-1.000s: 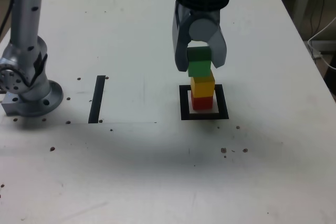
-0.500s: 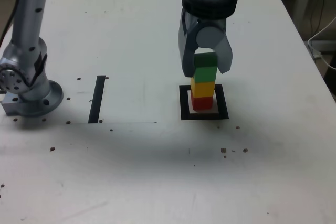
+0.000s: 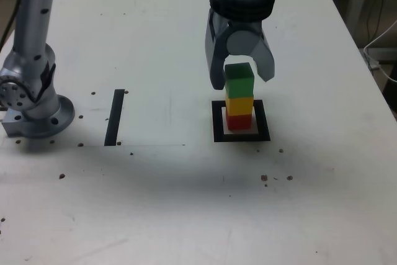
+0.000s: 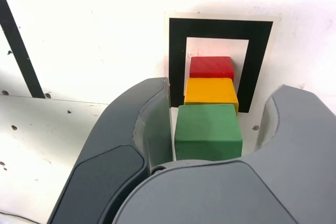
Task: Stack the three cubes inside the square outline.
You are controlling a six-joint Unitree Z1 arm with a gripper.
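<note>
The square outline (image 3: 263, 121) surrounds the red cube (image 3: 239, 122), white surface showing between them. The yellow cube (image 3: 239, 105) sits on the red, and the green cube (image 3: 239, 80) sits on the yellow, topping an upright stack. The gripper (image 3: 242, 79) has its fingers apart around the green cube, with gaps at its sides.

From above the table (image 3: 161, 203), the exterior view slants down toward the far edge, standing well back. The wrist view peers down close over the gripper (image 3: 242, 81). Both share the cube stack (image 3: 240, 105), square outline (image 3: 219, 136) and black strip (image 3: 114, 118).
</note>
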